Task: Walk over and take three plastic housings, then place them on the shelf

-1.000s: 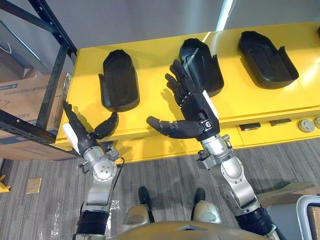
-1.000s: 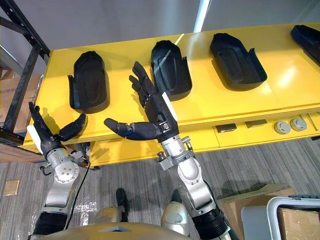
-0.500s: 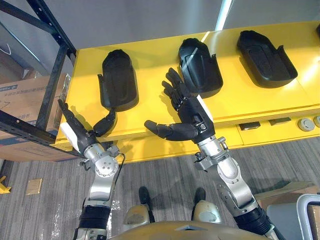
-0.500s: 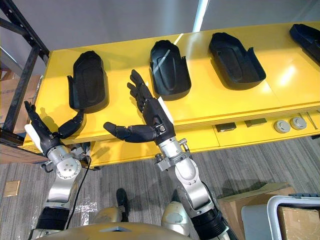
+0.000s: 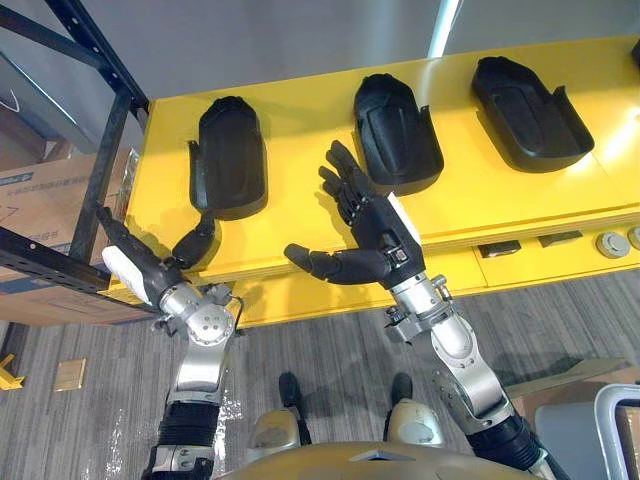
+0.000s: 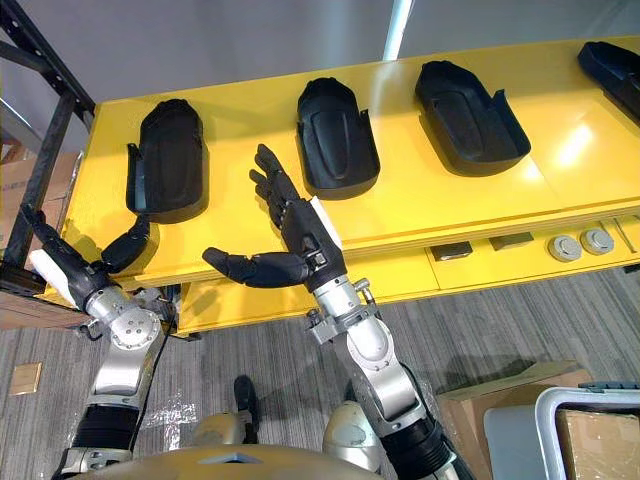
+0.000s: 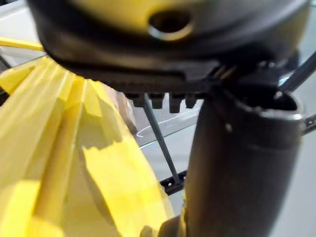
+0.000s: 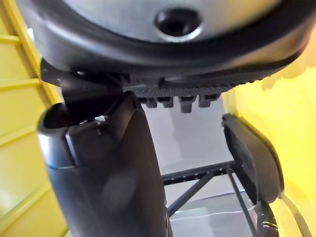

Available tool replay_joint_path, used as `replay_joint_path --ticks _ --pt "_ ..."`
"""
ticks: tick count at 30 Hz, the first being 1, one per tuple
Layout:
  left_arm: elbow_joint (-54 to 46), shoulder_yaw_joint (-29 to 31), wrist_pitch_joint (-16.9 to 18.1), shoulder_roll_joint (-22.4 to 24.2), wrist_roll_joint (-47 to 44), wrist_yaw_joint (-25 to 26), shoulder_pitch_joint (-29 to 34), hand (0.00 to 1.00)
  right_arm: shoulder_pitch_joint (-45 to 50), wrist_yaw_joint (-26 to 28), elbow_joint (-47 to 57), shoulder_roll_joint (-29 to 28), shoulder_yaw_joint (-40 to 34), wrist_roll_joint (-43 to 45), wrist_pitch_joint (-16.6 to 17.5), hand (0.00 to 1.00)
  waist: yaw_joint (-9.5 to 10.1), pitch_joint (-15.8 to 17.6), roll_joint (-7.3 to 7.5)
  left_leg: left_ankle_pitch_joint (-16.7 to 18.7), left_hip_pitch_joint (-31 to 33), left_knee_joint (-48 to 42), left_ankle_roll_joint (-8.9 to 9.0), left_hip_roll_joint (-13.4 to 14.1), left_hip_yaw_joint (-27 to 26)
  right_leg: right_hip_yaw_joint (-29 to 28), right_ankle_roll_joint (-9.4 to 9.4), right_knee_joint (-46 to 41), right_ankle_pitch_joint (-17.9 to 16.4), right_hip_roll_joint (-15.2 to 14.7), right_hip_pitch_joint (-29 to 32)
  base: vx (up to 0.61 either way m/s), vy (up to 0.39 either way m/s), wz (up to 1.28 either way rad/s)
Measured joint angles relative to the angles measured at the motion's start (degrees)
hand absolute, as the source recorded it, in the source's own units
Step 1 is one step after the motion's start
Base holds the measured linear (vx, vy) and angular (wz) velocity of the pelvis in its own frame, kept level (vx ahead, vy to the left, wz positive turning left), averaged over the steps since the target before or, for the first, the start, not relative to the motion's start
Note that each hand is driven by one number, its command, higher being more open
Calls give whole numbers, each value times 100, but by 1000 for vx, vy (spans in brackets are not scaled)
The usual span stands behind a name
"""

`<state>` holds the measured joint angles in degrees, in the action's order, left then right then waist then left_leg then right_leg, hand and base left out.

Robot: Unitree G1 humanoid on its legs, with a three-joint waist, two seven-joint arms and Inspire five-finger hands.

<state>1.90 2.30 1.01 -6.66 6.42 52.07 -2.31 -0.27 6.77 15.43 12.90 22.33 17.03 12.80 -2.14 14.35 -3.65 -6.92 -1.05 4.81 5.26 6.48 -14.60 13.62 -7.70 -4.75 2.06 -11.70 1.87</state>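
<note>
Four glossy black plastic housings lie on the yellow surface (image 5: 310, 215). Each is a long shell with a rounded far end and raised side walls at its wider near end. Their long axes run from the surface's near edge towards its far edge, rounded ends pointing away from the robot. The left robot hand (image 5: 148, 270) is open and holds nothing, with straight fingers and the thumb spread. The left housing (image 5: 230, 158) lies just beyond its thumb tip; I cannot tell if they touch. The right robot hand (image 5: 375, 235) is spread wide and empty. The second housing (image 5: 397, 133) sits just past its fingertips, and the third housing (image 5: 530, 112), angled slightly, lies well off to its right.
</note>
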Motion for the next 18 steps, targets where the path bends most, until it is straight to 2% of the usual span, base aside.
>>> replay_joint_path --ticks 4,8,11,12,14,16,18 --pt "-7 8 0 0 0 -2 3 100 1 -26 1 -11 22 -3 1 100 0 2 3 5 -11 0 5 8 -29 -6 0 3 0 8 -7 0 0 -1" --pt "-259 98 22 12 -13 -188 116 100 31 -411 48 -79 -8 -235 74 100 26 23 35 38 -49 1 19 28 -136 -106 -3 63 30 41 -8 4 2 -13" --pt "-1226 66 300 37 -222 -679 517 100 239 -721 286 -232 -600 -557 249 100 15 56 82 66 -54 -1 15 26 -202 -151 -12 194 106 54 -36 25 9 -9" --pt "-1702 48 543 39 -400 -1077 722 100 296 -870 453 -249 -1140 -540 314 100 15 71 104 83 -93 -1 12 22 -234 -170 -15 200 114 52 -62 43 13 -8" --pt "-2148 18 777 48 -562 -1509 978 100 343 -1067 609 -241 -1746 -537 414 100 16 85 119 124 -187 -1 23 22 -269 -211 -15 219 113 55 -146 46 14 -11" --pt "-2685 -88 1143 49 -1082 -2234 1376 100 412 -1304 876 -230 -2750 -427 560 100 -20 86 119 195 -330 0 36 22 -316 -231 -23 314 116 63 -306 42 12 -12" --pt "-2919 -181 1288 42 -1428 -2800 1566 100 411 -1376 1001 -137 -3335 -218 532 100 -80 85 120 220 -385 2 47 26 -326 -225 -33 394 122 71 -410 13 5 -2"
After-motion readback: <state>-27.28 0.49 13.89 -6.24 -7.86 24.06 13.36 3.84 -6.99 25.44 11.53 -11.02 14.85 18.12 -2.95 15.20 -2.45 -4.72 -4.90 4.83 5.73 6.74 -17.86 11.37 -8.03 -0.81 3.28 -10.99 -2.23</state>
